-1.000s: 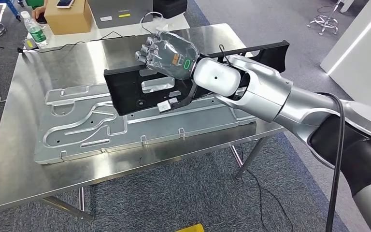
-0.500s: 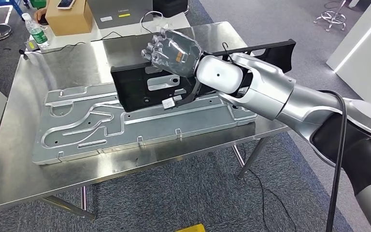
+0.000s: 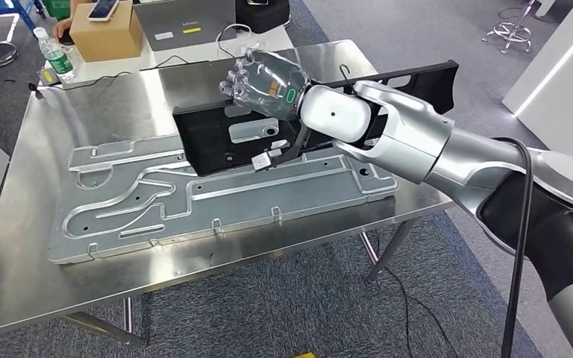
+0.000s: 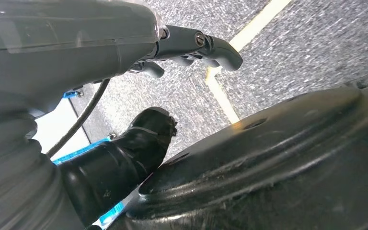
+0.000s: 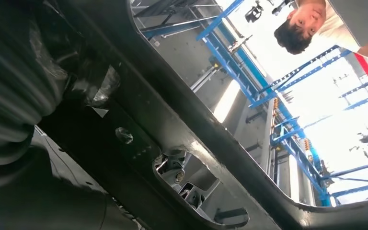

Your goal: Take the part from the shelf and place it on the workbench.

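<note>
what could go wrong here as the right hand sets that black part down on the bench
The black part is long and the right hand holds it near its middle, so it could tip or twist on release. It overlaps the embossed metal panel, so it may rest unevenly and slide. Its far end reaches past the workbench edge and might overhang.

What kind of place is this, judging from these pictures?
Probably a factory workshop or a robot test floor. A stainless steel workbench carries a large stamped metal panel, the right hand holds a long black part over it, and blue industrial racking stands behind.
</note>
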Motion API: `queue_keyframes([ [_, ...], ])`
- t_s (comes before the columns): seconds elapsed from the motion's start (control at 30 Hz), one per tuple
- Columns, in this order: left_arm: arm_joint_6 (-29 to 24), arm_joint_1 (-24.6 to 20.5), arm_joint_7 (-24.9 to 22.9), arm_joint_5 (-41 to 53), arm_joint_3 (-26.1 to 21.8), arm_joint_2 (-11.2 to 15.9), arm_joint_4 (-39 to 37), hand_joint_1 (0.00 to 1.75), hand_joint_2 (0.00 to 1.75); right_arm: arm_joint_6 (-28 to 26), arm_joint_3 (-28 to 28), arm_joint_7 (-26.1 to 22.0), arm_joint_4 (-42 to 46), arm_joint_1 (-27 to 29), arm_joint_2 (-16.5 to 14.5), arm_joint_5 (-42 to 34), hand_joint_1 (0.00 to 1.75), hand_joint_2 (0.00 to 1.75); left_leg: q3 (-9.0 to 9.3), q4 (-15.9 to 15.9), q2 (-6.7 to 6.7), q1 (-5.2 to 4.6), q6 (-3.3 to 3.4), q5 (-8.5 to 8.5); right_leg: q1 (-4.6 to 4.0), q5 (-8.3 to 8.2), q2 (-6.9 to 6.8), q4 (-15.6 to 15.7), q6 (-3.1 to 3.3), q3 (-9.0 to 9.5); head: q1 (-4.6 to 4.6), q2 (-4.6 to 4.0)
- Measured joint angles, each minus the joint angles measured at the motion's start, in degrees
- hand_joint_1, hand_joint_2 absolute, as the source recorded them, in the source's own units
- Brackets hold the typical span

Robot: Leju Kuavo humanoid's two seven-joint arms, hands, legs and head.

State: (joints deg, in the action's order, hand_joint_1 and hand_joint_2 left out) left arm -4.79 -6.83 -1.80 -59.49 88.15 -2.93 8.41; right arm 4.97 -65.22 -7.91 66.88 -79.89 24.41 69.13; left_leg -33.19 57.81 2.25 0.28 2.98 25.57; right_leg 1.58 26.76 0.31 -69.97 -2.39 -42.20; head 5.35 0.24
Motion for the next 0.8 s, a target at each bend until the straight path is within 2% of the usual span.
queue_keyframes([
  [0.03, -0.01, 0.02, -0.01, 0.01, 0.0, 0.03, -0.01, 0.0, 1.75, -0.01, -0.03, 0.01, -0.1, -0.01, 0.01, -0.09, 1.75, 1.75, 0.28, 0.43, 0.06, 0.14, -0.42, 0.7, 0.21, -1.74, 0.09, 3.63, -0.27, 1.63, 0.0, 0.0],
  [0.07, -0.01, -0.01, -0.03, 0.01, 0.01, 0.06, -0.01, 0.0, 1.75, -0.02, -0.09, 0.0, -0.2, -0.09, 0.01, -0.16, 1.75, 1.75, 0.41, 0.94, 0.11, 0.19, -0.87, 1.41, 0.29, -2.79, 0.23, 6.8, -0.28, 3.18, 0.01, 0.0],
  [0.1, -0.01, -0.04, -0.08, 0.02, 0.01, 0.1, -0.02, 0.0, 1.75, -0.02, -0.2, -0.02, -0.28, -0.11, -0.01, -0.22, 1.75, 1.75, 0.49, 1.23, 0.14, 0.18, -1.3, 1.97, 0.26, -2.99, 0.39, 8.68, -0.01, 4.19, 0.01, 0.0],
  [0.2, -0.01, -0.03, -0.2, 0.03, 0.02, 0.2, -0.03, 0.0, 1.75, -0.02, -0.57, -0.08, -0.56, -0.07, -0.03, -0.32, 1.75, 1.75, 0.93, 1.07, 0.21, 0.07, -2.3, 2.85, -0.03, -1.71, 0.53, 9.19, 1.64, 5.02, -0.02, 0.02],
  [0.27, -0.02, -0.04, -0.24, 0.03, 0.02, 0.26, -0.04, 0.0, 1.75, -0.03, -0.61, -0.07, -0.67, -0.11, -0.03, -0.34, 1.75, 1.75, 0.84, 2.53, -0.51, 0.09, -2.84, 3.55, 0.03, -0.99, 0.32, 9.54, 2.63, 6.12, -0.05, 0.02],
  [0.3, -0.02, -0.07, -0.25, 0.04, 0.02, 0.28, -0.04, 0.0, 1.75, -0.04, -0.61, -0.05, -0.7, -0.15, -0.04, -0.35, 1.75, 1.75, -0.4, 5.05, -0.99, 0.1, -3.07, 4.3, 0.05, -0.52, 0.19, 9.81, 3.06, 6.97, -0.08, 0.02],
  [0.33, -0.02, -0.08, -0.26, 0.04, 0.02, 0.28, -0.04, 0.0, 1.75, -0.04, -0.64, -0.04, -0.73, -0.14, -0.05, -0.35, 1.75, 1.75, -2.48, 8.65, -1.44, 0.11, -3.23, 5.17, -0.06, 0.04, 0.06, 10.03, 3.39, 7.82, -0.09, 0.01],
  [0.37, -0.02, -0.1, -0.26, 0.03, 0.02, 0.28, -0.04, 0.0, 1.75, -0.03, -0.71, -0.03, -0.75, -0.11, -0.06, -0.35, 1.75, 1.75, -5.31, 12.72, -1.64, 0.1, -3.34, 5.96, -0.2, 0.66, -0.06, 10.21, 3.57, 8.68, -0.1, 0.01],
  [0.4, -0.02, -0.1, -0.26, 0.03, 0.02, 0.28, -0.04, 0.0, 1.75, -0.03, -0.81, -0.04, -0.78, -0.03, -0.07, -0.35, 1.75, 1.75, -8.18, 16.15, -1.72, 0.11, -3.36, 6.14, -0.36, 1.38, -0.15, 10.32, 3.64, 9.59, -0.09, 0.01],
  [0.43, -0.02, -0.08, -0.26, 0.02, 0.02, 0.28, -0.04, 0.0, 1.75, -0.03, -0.92, -0.06, -0.82, 0.04, -0.08, -0.35, 1.75, 1.75, -10.31, 17.71, -1.75, 0.1, -3.28, 5.21, -0.51, 2.15, -0.23, 10.38, 3.66, 10.54, -0.08, 0.01],
  [0.47, -0.02, -0.04, -0.26, 0.02, 0.02, 0.28, -0.04, 0.0, 1.75, -0.03, -1.03, -0.07, -0.85, 0.08, -0.11, -0.35, 1.75, 1.75, -11.4, 16.99, -1.77, 0.09, -3.1, 2.96, -0.65, 3.0, -0.29, 10.42, 3.67, 11.6, -0.08, 0.01],
  [0.5, -0.02, 0.04, -0.26, 0.02, 0.02, 0.28, -0.04, 0.0, 1.75, -0.03, -1.11, -0.08, -0.87, 0.09, -0.15, -0.35, 1.75, 1.75, -11.35, 13.92, -1.78, 0.05, -2.77, -0.47, -0.78, 3.92, -0.32, 10.49, 3.65, 12.79, -0.08, 0.01],
  [0.53, -0.02, 0.14, -0.26, 0.03, 0.02, 0.29, -0.04, 0.0, 1.75, -0.03, -1.16, -0.09, -0.89, 0.13, -0.19, -0.35, 1.75, 1.75, -10.62, 10.18, -1.79, -0.04, -2.36, -3.71, -0.85, 4.85, -0.33, 10.67, 3.61, 13.96, -0.05, 0.01],
  [0.57, -0.02, 0.25, -0.26, 0.03, 0.02, 0.29, -0.04, 0.0, 1.75, -0.04, -1.24, -0.08, -0.94, 0.13, -0.21, -0.35, 1.75, 1.75, -9.58, 7.25, -1.83, -0.26, -1.91, -6.05, -0.93, 5.63, -0.27, 10.99, 3.47, 14.95, -0.05, 0.01],
  [0.6, -0.02, 0.33, -0.26, 0.03, 0.02, 0.29, -0.04, 0.0, 1.75, -0.02, -1.33, -0.08, -1.01, 0.17, -0.23, -0.35, 1.75, 1.75, -8.52, 5.01, -1.92, -0.56, -1.42, -7.14, -0.91, 6.23, -0.19, 11.47, 3.2, 15.79, -0.06, 0.01],
  [0.67, -0.01, 0.35, -0.26, 0.02, 0.02, 0.29, -0.04, 0.0, 1.75, -0.03, -1.49, -0.11, -1.13, 0.21, -0.24, -0.39, 1.75, 1.75, -6.63, 3.22, -2.08, -1.15, -0.59, -5.52, -0.82, 6.67, -0.12, 12.36, 2.47, 17.11, -0.11, 0.01],
  [0.7, -0.01, 0.25, -0.26, 0.02, 0.02, 0.3, -0.04, 0.0, 1.75, -0.03, -1.48, -0.13, -1.15, 0.17, -0.25, -0.44, 1.75, 1.75, -5.59, 2.04, -2.1, -1.24, -0.26, -4.5, -0.75, 6.24, -0.15, 11.93, 2.11, 17.29, -0.13, 0.01],
  [0.73, -0.01, 0.2, -0.25, 0.02, 0.02, 0.3, -0.04, 0.0, 1.75, -0.05, -1.42, -0.14, -1.16, 0.13, -0.25, -0.49, 1.75, 1.75, -4.53, 1.04, -2.07, -1.16, -0.08, -3.64, -0.68, 5.41, -0.23, 10.35, 1.88, 16.73, -0.13, 0.02],
  [0.77, 0.01, 0.16, -0.24, 0.01, 0.02, 0.3, -0.04, 0.0, 1.75, -0.07, -1.36, -0.12, -1.18, 0.07, -0.25, -0.56, 1.75, 1.75, -3.4, 0.16, -2.05, -0.99, 0.07, -3.05, -0.65, 4.25, -0.26, 7.47, 1.69, 15.19, -0.13, 0.02],
  [0.8, 0.05, 0.14, -0.21, 0.0, 0.02, 0.28, -0.03, 0.0, 1.75, -0.07, -1.36, -0.1, -1.22, 0.05, -0.25, -0.67, 1.75, 1.75, -2.36, -0.39, -2.01, -0.79, 0.18, -2.7, -0.63, 3.36, -0.25, 3.94, 1.51, 12.87, -0.12, 0.02],
])
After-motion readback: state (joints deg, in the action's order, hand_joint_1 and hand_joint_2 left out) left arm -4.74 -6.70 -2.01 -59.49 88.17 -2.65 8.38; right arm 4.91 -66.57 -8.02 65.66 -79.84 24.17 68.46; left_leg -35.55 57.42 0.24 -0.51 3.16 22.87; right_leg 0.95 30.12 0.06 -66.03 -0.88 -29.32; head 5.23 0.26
